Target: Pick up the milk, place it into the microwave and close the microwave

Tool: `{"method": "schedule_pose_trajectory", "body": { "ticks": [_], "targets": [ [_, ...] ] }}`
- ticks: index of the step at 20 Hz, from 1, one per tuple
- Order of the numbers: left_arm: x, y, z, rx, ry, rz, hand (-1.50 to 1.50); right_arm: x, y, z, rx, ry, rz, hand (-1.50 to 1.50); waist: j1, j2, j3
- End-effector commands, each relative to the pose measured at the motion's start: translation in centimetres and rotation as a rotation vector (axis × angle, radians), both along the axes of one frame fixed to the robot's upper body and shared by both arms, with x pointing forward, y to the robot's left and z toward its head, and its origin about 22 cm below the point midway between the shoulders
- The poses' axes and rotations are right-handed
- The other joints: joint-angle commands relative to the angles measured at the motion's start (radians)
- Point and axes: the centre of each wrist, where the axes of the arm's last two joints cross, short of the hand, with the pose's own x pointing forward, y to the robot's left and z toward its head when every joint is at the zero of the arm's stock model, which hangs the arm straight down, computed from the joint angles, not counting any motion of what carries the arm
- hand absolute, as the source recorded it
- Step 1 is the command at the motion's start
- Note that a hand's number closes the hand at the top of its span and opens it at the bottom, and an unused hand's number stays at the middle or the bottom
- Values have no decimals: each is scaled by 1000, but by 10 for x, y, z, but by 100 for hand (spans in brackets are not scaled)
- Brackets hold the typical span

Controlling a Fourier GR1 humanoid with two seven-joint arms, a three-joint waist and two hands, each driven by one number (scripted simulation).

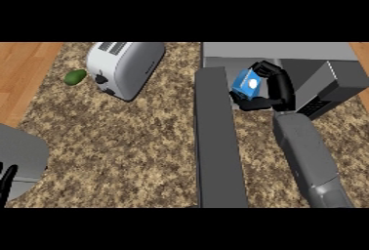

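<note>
A blue milk carton (249,84) with a white round mark is held by my right hand (272,93), whose fingers and thumb curl round it. The hand holds the carton at the open front of the grey microwave (317,63) at the upper right. The microwave's door (217,141) stands swung open, running as a long grey slab toward the view's lower edge, just left of my right forearm. Only the fingertips of my left hand (7,180) show at the lower left edge, pointing up and still.
A silver toaster (124,67) lies on the speckled counter (115,141) at the upper left, with a green avocado (75,76) beside it. Wooden floor shows along the left edge. A rounded grey surface fills the lower left corner.
</note>
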Motion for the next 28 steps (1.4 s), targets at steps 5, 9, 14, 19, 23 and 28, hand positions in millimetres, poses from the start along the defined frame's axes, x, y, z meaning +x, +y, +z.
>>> {"method": "schedule_pose_trajectory", "body": {
  "ticks": [5, 9, 14, 19, 23, 28],
  "targets": [
    [10, -6, 1, 0, -36, -25, -150, 24, 6, -7, -55, -33, -37, 150, 23, 11, 1],
    [27, 0, -2, -4, -52, -70, -150, 46, 20, 29, -101, -36, -79, 150, 51, 26, 1],
    [33, -4, -3, 11, -40, -83, -150, 48, 13, 31, -197, -78, -137, 150, 65, 36, 2],
    [43, -3, 5, 3, -57, -96, -150, 57, 6, 48, -184, -53, -208, 150, 82, 47, 2],
    [42, -13, 7, 42, -59, -112, -150, 58, -3, 51, -148, -13, -369, 150, 101, 57, 3],
    [43, -14, 8, 56, -51, -120, -150, 58, -1, 51, -271, -94, -496, 150, 125, 65, 2]
  ]
}}
